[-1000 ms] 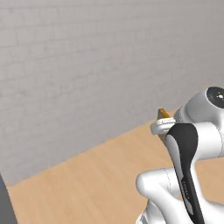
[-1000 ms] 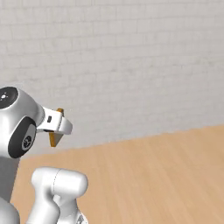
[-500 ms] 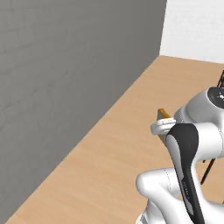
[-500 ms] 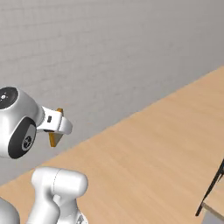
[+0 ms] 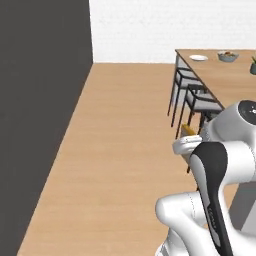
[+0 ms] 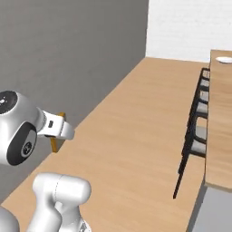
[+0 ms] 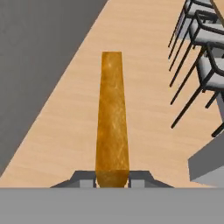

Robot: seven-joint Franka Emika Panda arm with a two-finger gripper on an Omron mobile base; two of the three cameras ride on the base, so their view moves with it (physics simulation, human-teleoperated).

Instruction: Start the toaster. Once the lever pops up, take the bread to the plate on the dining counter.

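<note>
The gripper (image 7: 112, 178) was clamped on the bread (image 7: 112, 122), its fingertips visible near the hand view's bottom edge, while the plate (image 5: 198, 57) lay far off on the dining counter (image 5: 225, 75), whose right part ran out of frame.

Arm folded high, pincer (image 7: 112, 178) clamped, pointing forward and down.

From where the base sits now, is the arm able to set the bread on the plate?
Probably not yet. The tool is shut on the bread, but the plate lies at the dining counter's far end, with chairs lining the near side. The base likely must drive closer.
</note>
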